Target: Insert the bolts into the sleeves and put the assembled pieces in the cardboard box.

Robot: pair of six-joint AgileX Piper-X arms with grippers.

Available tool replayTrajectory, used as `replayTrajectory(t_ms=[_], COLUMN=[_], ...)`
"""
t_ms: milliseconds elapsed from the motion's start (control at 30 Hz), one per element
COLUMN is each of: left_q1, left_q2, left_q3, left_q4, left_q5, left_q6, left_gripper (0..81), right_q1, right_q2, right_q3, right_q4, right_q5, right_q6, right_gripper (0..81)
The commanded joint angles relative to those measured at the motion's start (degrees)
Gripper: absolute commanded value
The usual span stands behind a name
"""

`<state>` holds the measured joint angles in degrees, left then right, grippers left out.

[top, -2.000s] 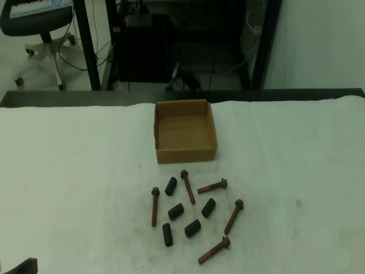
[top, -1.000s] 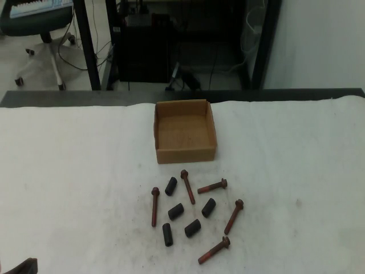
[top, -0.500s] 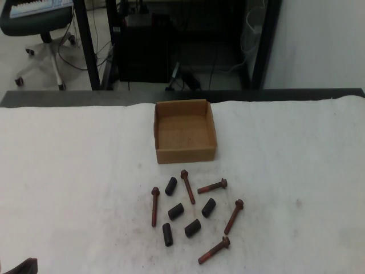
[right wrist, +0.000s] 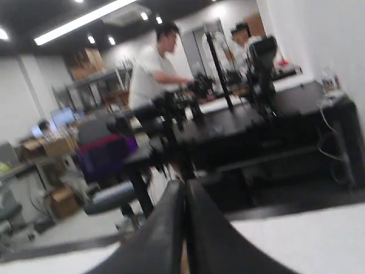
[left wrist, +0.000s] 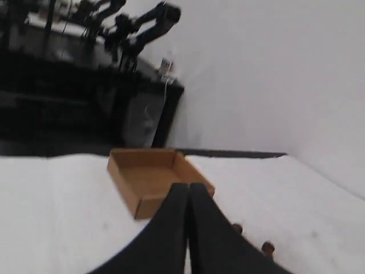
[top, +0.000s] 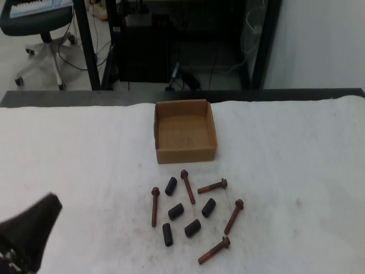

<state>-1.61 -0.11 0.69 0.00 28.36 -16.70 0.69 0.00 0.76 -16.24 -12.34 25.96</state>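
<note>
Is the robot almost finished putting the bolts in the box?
Not yet, it is right at the start. The cardboard box is empty. All five bolts and five sleeves lie loose on the white cloth, none joined. The left gripper and right gripper have shut fingers, holding nothing. Every pairing and boxing is left.

L pincer (left wrist: 187, 188) fingers pressed together, cardboard box (left wrist: 148, 174) beyond, bolt heads (left wrist: 266, 248) nearby.

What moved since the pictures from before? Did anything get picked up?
A dark arm has come up into the near left corner of the high view, toward the parts; before, just a sliver of it showed there. Nothing has been picked up. The five bolts, the five sleeves and the cardboard box lie just where they were.
</note>
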Motion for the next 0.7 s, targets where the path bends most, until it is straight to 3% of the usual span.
replayTrajectory(t_ms=[0,167,333,467,567,667], left_q1=[-0.04,-0.04,-0.04,-0.04,-0.04,-0.29], left_q2=[0.11,0.11,1.32,9.33,19.04,30.39], left_q3=[-0.69,-0.69,-0.69,-7.08,-13.66,-21.65], left_q4=[-5.34,-5.34,-1.93,10.24,14.23,17.7], left_q5=[1.13,3.46,7.86,10.41,9.87,9.69], left_q6=[-0.58,-4.65,-5.56,1.15,8.64,10.74], left_gripper=[0.2,0.2,0.2,0.2,0.2,0.4], right_q1=[-0.11,-0.11,0.02,0.03,0.03,0.03], right_q2=[0.0,0.0,0.34,7.06,15.16,25.41], right_q3=[-0.76,-0.76,-0.76,-3.5,-8.0,-13.73], right_q4=[-2.06,-1.3,4.66,12.1,15.24,17.94], right_q5=[-0.14,-5.31,-17.68,-26.53,-28.1,-28.14], right_q6=[1.42,4.28,4.48,2.43,-1.31,-5.48], right_gripper=[0.8,0.8,1.2,11.3,22.5,27.3])
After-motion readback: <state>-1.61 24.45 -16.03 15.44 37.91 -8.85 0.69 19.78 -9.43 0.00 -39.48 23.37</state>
